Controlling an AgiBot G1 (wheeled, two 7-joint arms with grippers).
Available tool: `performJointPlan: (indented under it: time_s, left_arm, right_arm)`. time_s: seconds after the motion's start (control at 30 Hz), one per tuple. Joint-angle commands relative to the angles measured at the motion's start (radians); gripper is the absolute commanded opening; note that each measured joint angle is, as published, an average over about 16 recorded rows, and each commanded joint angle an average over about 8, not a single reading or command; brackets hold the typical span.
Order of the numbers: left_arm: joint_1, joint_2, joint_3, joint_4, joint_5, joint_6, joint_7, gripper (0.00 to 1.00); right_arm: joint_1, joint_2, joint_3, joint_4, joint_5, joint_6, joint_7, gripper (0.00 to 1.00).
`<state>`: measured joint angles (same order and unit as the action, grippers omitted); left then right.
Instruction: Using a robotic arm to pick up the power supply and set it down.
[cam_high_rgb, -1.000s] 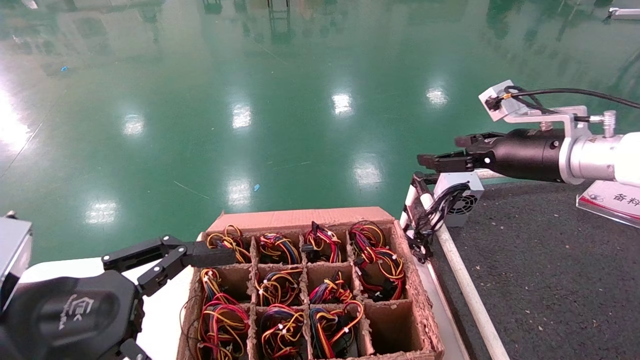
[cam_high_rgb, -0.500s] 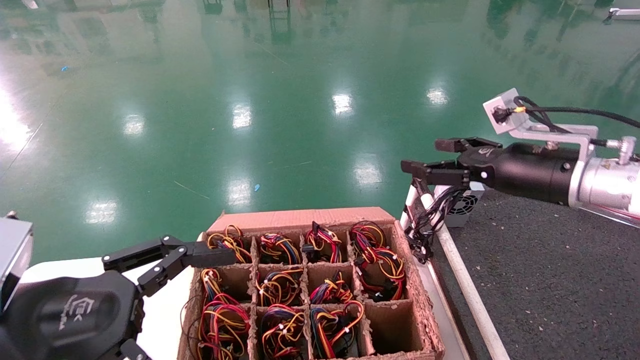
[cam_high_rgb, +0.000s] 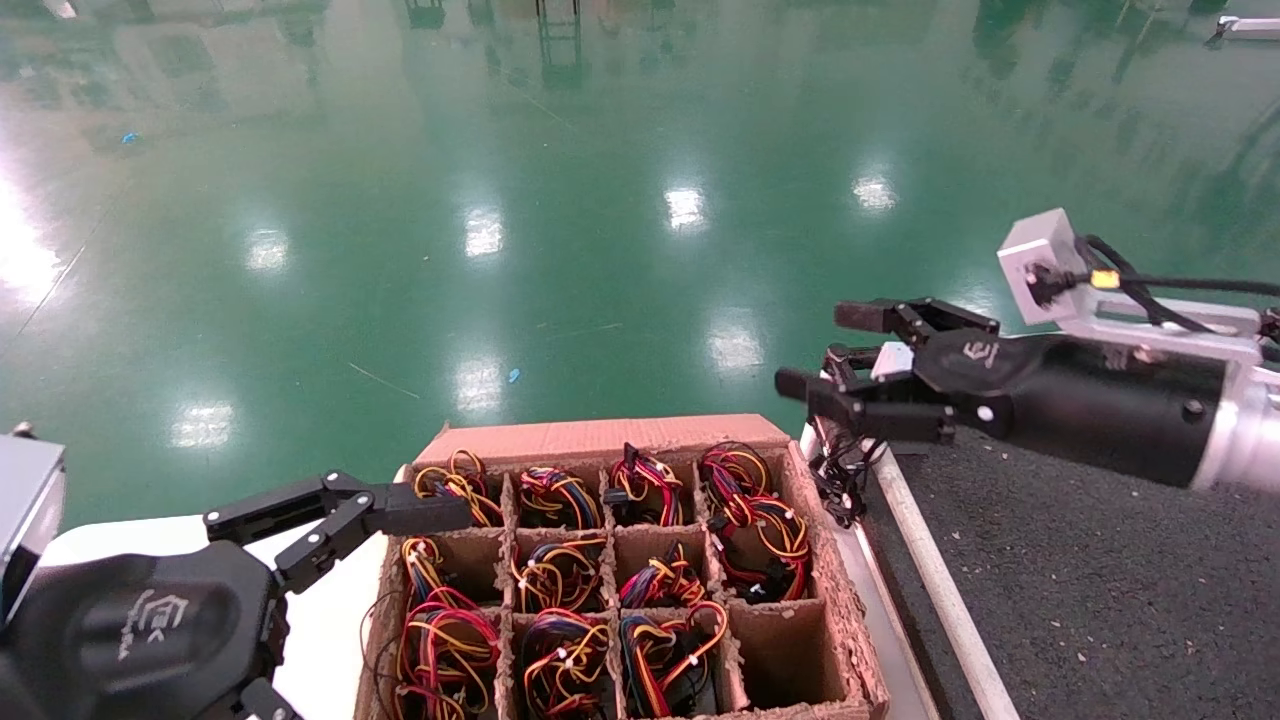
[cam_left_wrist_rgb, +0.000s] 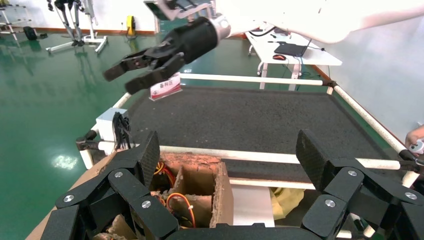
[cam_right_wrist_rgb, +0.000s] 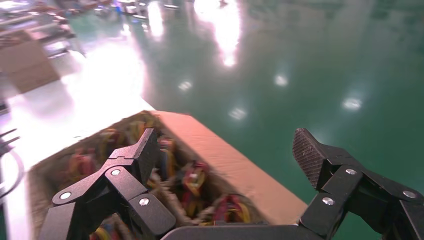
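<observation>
The power supply (cam_left_wrist_rgb: 106, 123), a small silver-grey box, stands at the corner of the black mat, its black cables (cam_high_rgb: 838, 478) hanging over the white rail. In the head view my right gripper (cam_high_rgb: 820, 350) hides most of the box. It hovers above that corner, open and empty, and points towards the cardboard box. The left wrist view shows the right gripper (cam_left_wrist_rgb: 127, 75) in the air above the power supply and apart from it. In the right wrist view the right gripper (cam_right_wrist_rgb: 225, 145) has only cardboard, wire bundles and floor between its fingers. My left gripper (cam_high_rgb: 340, 512) is parked open by the box's far left corner.
A partitioned cardboard box (cam_high_rgb: 600, 436) holds several units with red, yellow and orange wire bundles (cam_high_rgb: 560, 575). A white pipe rail (cam_high_rgb: 930, 570) borders the black mat (cam_high_rgb: 1080, 580). A small sign (cam_left_wrist_rgb: 167, 85) stands at the mat's far side. Green floor lies beyond.
My right arm has come down and moved left towards the cardboard box, now covering the power supply in the head view. The power supply and the left arm have not moved.
</observation>
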<state>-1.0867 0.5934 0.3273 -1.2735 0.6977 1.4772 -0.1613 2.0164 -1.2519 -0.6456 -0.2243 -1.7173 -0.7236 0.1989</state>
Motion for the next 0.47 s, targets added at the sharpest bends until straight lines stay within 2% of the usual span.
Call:
performJointPlan:
  time_s: [0.03,0.23,0.37,0.47]
  left_arm:
    - [0.0,0.0,0.0,0.0,0.0,0.0,0.0,1.0]
    - [0.0,0.0,0.0,0.0,0.0,0.0,0.0,1.0]
    - [0.0,0.0,0.0,0.0,0.0,0.0,0.0,1.0]
    - [0.0,0.0,0.0,0.0,0.0,0.0,0.0,1.0]
  right_arm:
    - [0.009,0.008,0.001,0.002,0.001,-0.026,0.045,1.0]
    - [0.005,0.044,0.02,0.022,0.017,-0.155,0.135,1.0]
    - [-0.018,0.09,0.063,0.081,0.07,-0.256,0.119,1.0]
    - [-0.029,0.11,0.081,0.112,0.092,-0.293,0.095,1.0]
